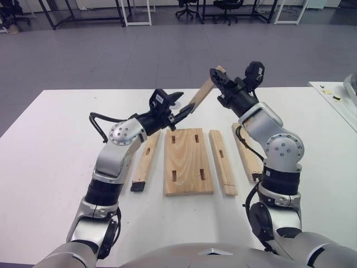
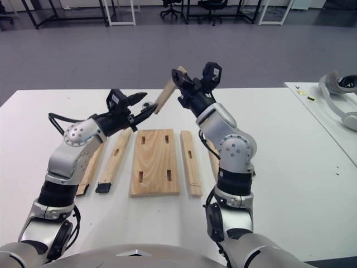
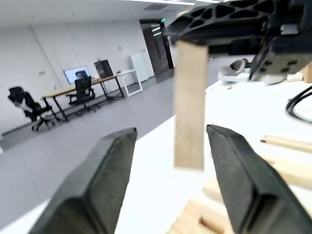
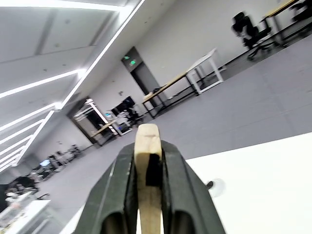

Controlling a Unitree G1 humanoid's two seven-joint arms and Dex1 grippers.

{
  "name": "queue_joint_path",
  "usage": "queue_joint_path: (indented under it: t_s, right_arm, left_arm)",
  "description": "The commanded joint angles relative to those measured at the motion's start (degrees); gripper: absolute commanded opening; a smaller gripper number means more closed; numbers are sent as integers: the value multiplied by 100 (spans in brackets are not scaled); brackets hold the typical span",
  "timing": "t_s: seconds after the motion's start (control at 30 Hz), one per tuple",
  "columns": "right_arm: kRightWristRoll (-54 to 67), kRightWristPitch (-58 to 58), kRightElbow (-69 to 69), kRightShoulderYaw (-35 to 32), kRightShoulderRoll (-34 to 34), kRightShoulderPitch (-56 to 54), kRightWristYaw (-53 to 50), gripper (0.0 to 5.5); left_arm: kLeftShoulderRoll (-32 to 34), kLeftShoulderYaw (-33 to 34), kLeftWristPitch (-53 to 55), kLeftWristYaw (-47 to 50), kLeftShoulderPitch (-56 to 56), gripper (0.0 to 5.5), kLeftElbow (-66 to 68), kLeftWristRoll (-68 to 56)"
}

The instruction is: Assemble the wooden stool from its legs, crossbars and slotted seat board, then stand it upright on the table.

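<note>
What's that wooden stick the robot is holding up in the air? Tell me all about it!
It's a flat, pale wooden bar with plain sides and squared ends. It slants in the air over the far part of the table, not touching it. The right gripper is shut on its upper end. Its lower end hangs between the left gripper's open fingers, which aren't touching it.

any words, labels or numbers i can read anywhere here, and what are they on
No text here can be read.
White sticker on the left claw: too small to read.
Green sign above the far door: blurred, unreadable.
Seat board and the wooden piece in the right claw: no print visible.
</note>
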Motion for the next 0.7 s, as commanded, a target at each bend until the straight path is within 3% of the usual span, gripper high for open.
queue_joint_path:
  t_s: [0.03, 0.27, 0.7]
  right_arm:
    - [-1004, 27, -767, 434, -433, 927, -325, 42]
    - [-2487, 513, -1908, 1512, -445, 2223, -1118, 42]
    - [-3405, 111, -1779, 1473, 150, 2469, -993, 42]
  left_arm:
    - [198, 431, 9, 246, 598, 280, -8, 67]
    - [230, 845, 60, 694, 1064, 280, -301, 74]
    - [399, 866, 211, 646, 953, 280, -341, 65]
